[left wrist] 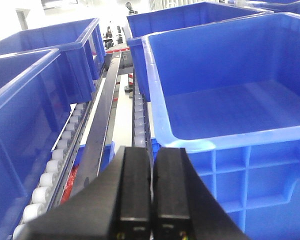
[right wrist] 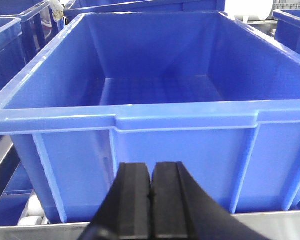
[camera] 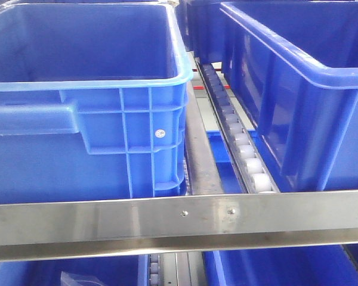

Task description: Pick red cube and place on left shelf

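Observation:
The red cube shows in no view. The left shelf is a steel rack level with a front rail, white roller tracks and large blue crates. My left gripper is shut and empty, held in front of the near left corner of a blue crate, over the gap with the roller tracks. My right gripper is shut and empty, close in front of the near wall of a blue crate, just above the steel rail. Neither gripper shows in the front view.
A second blue crate stands right of the roller track. More blue crates line the far side of the rack. Something red and crumpled lies on a lower level under the rollers. More blue crates sit below the rail.

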